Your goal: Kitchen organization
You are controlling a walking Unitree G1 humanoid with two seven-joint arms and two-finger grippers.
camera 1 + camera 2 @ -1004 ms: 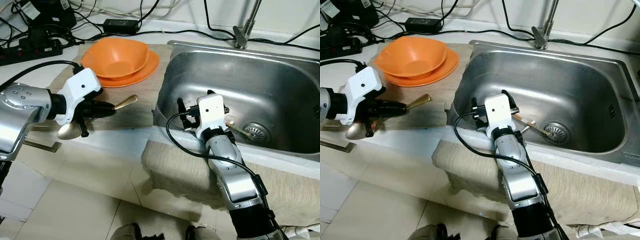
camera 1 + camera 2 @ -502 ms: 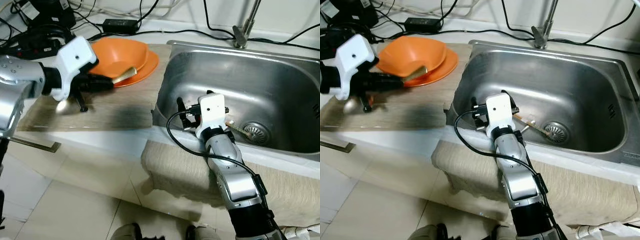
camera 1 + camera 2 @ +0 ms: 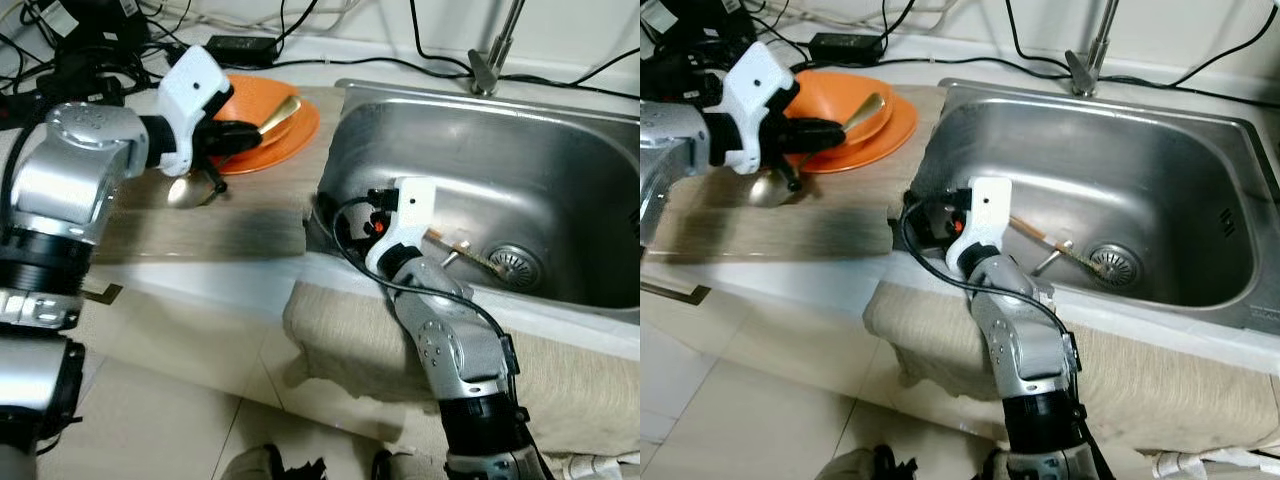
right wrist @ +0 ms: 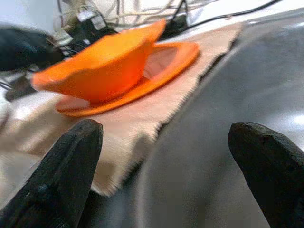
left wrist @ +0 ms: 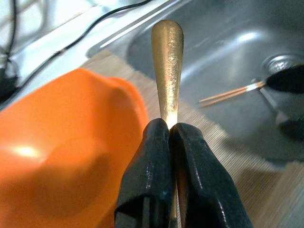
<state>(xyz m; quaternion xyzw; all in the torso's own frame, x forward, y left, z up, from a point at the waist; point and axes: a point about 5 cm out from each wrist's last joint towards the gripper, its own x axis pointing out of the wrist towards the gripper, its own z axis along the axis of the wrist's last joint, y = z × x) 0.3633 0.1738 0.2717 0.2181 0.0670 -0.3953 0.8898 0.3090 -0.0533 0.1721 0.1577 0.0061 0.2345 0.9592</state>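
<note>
The gold-coloured metal spoon (image 5: pixel 167 71) is being held in the left gripper (image 3: pixel 232 135), whose two black fingers (image 5: pixel 147 175) are pinching the handle from both sides, clenched tight on it. Its handle tip is pointing ahead of the fingers and out over the rim of the orange plastic bowl (image 3: pixel 835 100); the spoon's rounded silver-looking bowl end (image 3: pixel 187 190) is hanging below and behind the wrist, above the beige woven mat (image 3: pixel 200 225).

Change over the last second: the left arm has been carrying the spoon up from the front edge of the mat, where it was low and near the counter lip, to a spot right beside the orange bowl, which is sitting on the flat orange plate (image 3: pixel 290 135). Judgement: the spoon is being brought to the bowl for stacking; release is not yet done, and the tip probably needs to go further over the rim before letting go.

The right gripper (image 4: pixel 166 161) is sitting in the stainless steel sink (image 3: pixel 1160 150), near its left wall, fingers spread wide and grasping nothing. It has swung from facing the back of the sink to facing the mat and bowl. Beyond it, thin wooden chopsticks (image 3: pixel 470 255) are lying by the drain (image 3: pixel 512 262); a small silver metal piece lies with them.
</note>
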